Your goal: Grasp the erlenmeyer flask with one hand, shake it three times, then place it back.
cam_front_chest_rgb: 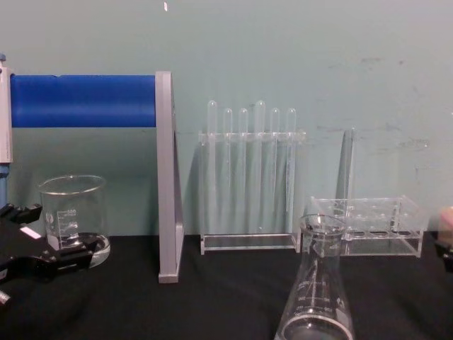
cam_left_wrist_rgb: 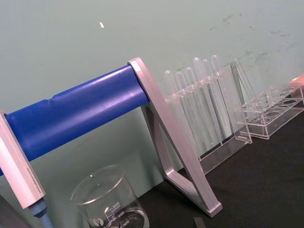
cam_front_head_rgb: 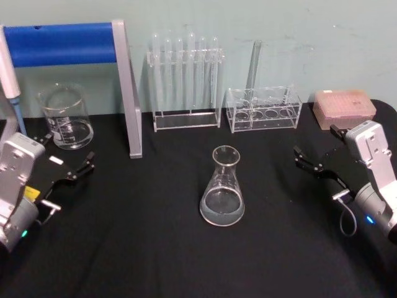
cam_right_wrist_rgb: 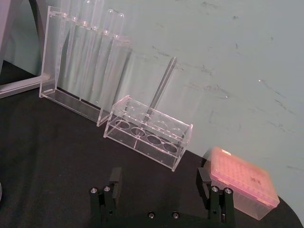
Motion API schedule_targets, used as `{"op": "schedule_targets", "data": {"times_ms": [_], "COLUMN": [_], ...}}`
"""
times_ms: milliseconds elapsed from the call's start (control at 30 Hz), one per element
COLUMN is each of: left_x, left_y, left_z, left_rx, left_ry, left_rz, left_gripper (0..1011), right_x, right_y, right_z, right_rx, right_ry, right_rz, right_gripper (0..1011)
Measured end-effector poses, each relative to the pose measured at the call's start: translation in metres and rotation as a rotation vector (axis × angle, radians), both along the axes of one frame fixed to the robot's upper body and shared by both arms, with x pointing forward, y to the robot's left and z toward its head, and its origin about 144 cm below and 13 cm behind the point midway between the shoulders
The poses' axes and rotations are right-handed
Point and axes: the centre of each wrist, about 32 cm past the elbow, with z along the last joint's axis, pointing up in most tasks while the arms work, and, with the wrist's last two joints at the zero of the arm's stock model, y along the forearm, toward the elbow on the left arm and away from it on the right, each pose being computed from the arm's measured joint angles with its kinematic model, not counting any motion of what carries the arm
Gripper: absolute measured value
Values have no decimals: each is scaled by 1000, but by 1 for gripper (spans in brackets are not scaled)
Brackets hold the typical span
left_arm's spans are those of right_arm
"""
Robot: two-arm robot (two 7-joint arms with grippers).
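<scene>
Upright, erlenmeyer flask [cam_front_head_rgb: 223,189] stands alone mid-tabletop [cam_front_head_rgb: 155,248]; left end effector [cam_front_head_rgb: 67,154], right end effector [cam_front_head_rgb: 317,146] both open, flanking.

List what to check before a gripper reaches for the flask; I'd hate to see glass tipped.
1. Flask upright on the cloth, held by nothing: ok.
2. Right gripper open: ok.
3. Cloth between right gripper and flask bare: ok.
4. Tall rack, low rack and beaker stand apart from the flask: ok.
5. Left gripper, open, free of the beaker beside it: ok.
</scene>
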Motion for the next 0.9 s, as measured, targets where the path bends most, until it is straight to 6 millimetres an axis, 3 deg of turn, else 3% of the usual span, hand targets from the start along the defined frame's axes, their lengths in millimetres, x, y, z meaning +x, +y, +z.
{"op": "schedule_targets", "data": {"times_ms": [433,900], "left_x": [0,0], "left_y": [0,0], "left_z": [0,0], "left_rx": [0,0], "left_ry": [0,0], "left_rz": [0,0], "left_gripper": [1001,1001], "right_x": [0,-28], "right_y": [0,-11], "right_z": [0,5], "right_rx": [0,48], "right_ry": [0,34], "right_rz": [1,72], "right_gripper": [1003,1003]}}
